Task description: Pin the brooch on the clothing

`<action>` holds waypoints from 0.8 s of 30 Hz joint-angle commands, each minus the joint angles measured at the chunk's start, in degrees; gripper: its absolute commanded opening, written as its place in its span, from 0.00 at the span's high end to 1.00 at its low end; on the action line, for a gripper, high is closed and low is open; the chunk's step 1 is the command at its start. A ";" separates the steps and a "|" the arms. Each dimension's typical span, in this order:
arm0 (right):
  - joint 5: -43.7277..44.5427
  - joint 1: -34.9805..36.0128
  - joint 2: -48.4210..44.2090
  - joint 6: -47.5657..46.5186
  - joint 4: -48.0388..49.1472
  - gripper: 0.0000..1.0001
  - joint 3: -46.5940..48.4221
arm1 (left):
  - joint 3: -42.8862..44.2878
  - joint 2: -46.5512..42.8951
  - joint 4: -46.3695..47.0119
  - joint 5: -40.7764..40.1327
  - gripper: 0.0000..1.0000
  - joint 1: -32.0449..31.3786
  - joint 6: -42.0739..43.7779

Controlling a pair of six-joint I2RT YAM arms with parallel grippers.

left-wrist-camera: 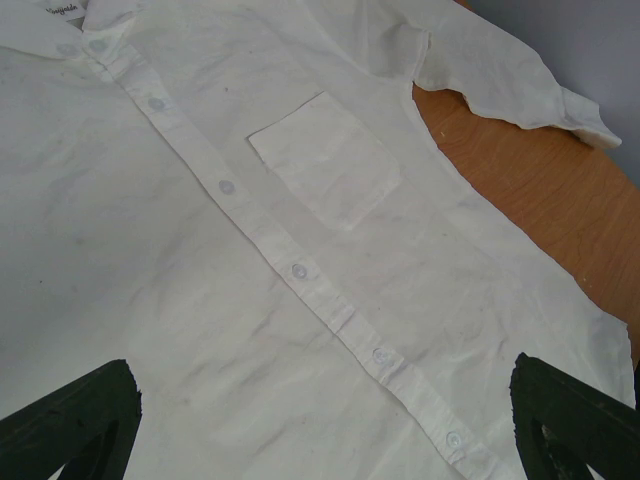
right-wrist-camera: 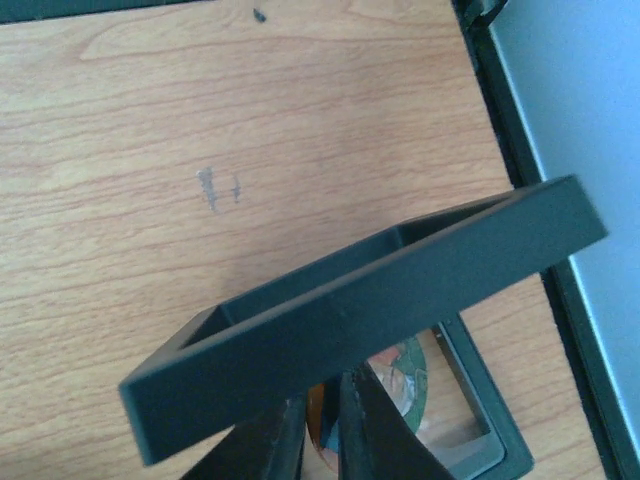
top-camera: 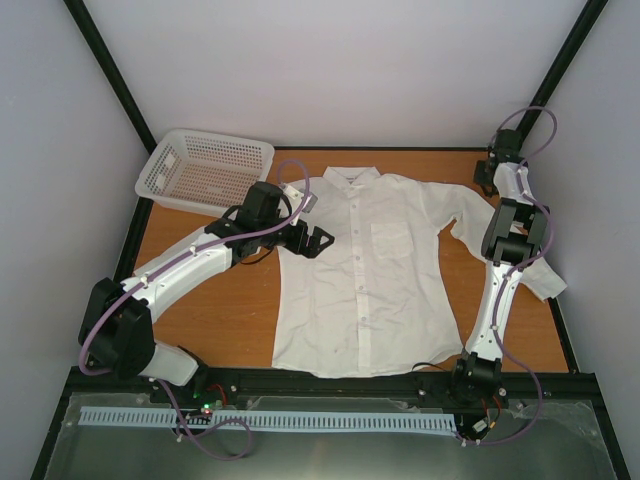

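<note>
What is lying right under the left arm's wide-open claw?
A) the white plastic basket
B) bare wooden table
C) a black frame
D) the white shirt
D: the left wrist view shows the shirt, with its chest pocket and button row, spread between the open fingers of the left gripper.

The shirt is white and long-sleeved. It lies flat and front up in the middle of the counter, buttoned, with its collar toward the far edge and its hem close to the near edge. One chest pocket sits right of the button row. A sleeve spreads toward the right edge. The brooch is a small round disc with a greenish and orange face. It lies in the far right corner inside a black frame, and most of it is hidden.
</note>
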 commanded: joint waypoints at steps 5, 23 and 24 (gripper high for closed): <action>3.81 0.77 -3.57 0.25 0.46 0.94 -0.70 | 0.49 -0.51 1.28 0.76 0.00 0.50 0.78; 17.74 4.07 -12.28 -0.71 5.69 0.97 -10.47 | 0.57 -1.50 1.34 0.90 0.00 0.50 0.73; 18.31 4.09 -13.43 -0.50 6.23 0.97 -11.62 | 0.57 -1.65 1.38 0.94 0.00 0.50 0.74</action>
